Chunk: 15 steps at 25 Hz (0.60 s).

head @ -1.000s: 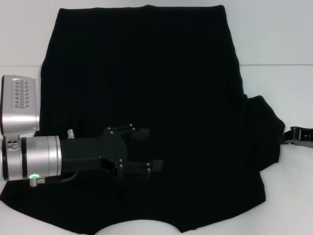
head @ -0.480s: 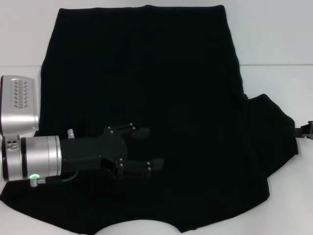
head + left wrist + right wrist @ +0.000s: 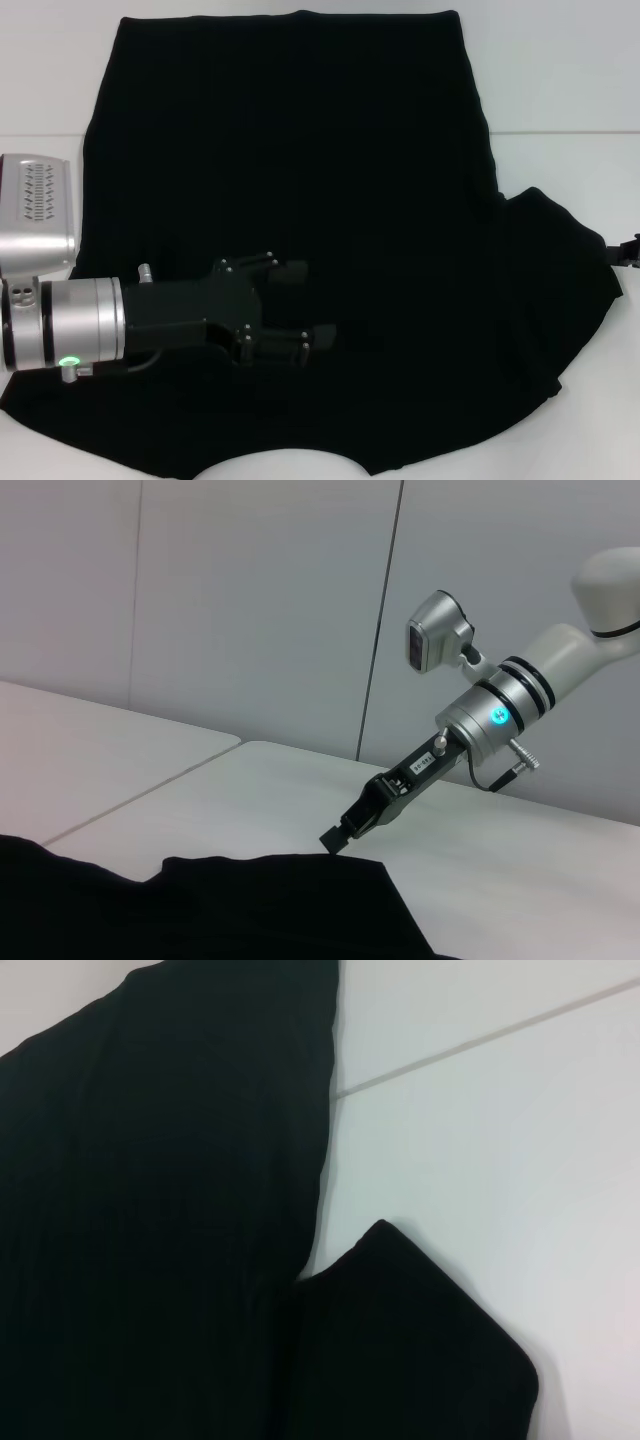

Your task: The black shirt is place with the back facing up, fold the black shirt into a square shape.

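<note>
Barely begun: black shirt (image 3: 300, 200) spread flat across tabletop (image 3: 570, 80), unfolded; left gripper (image 3: 305, 308) fingers apart above it; right gripper (image 3: 340, 835) fingers unclear.

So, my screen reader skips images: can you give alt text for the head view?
A black shirt lies spread across a white table. The left gripper hovers open over its near left part, and the right gripper barely shows at the right sleeve's edge.

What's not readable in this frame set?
- Large black soft-fabric shirt: neckline right at the head view's bottom edge; no lettering shows.
- Right gripper: almost out of the head view at the right edge; in the left wrist view, too small to read its fingers.
- Left gripper: black on black, contact with cloth unclear.
</note>
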### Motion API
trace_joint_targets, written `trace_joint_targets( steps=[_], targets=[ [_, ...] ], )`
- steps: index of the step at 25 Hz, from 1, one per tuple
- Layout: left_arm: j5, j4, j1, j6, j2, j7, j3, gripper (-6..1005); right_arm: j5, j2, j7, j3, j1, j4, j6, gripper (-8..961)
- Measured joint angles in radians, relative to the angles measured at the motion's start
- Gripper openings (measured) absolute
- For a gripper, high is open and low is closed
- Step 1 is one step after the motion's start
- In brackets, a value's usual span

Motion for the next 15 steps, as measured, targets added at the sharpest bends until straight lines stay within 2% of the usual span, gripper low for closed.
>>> trace_joint_targets(
  steps=[15],
  targets=[
    [0.000, 0.000, 0.000, 0.002, 0.002, 0.000, 0.000, 904, 0.001, 0.006, -0.018, 0.002, 0.024, 0.000, 0.033, 7]
  ],
)
